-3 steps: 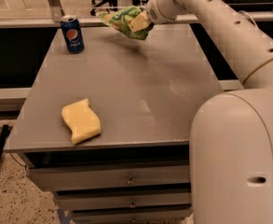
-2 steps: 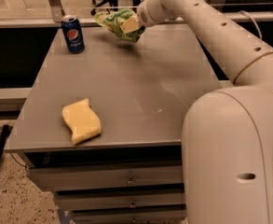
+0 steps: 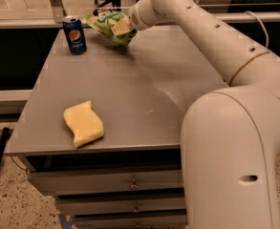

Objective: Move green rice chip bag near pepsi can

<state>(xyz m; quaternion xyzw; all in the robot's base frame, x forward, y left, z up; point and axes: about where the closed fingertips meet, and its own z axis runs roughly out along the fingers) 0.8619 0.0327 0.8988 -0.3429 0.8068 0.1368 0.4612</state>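
The green rice chip bag (image 3: 107, 25) is crinkly bright green foil and hangs just above the far part of the grey table (image 3: 130, 94). My gripper (image 3: 124, 27) is shut on the bag's right side, at the end of the white arm reaching in from the right. The pepsi can (image 3: 75, 34) stands upright at the table's far left corner, a short gap to the left of the bag.
A wavy yellow sponge (image 3: 83, 124) lies near the table's front left. Drawers (image 3: 130, 185) sit under the front edge. My white arm and base (image 3: 235, 142) fill the right side. A rail (image 3: 235, 17) runs behind the table.
The gripper has carried the bag leftward and slightly down, toward the can. The gap between bag and can has shrunk. The can and sponge have not moved.
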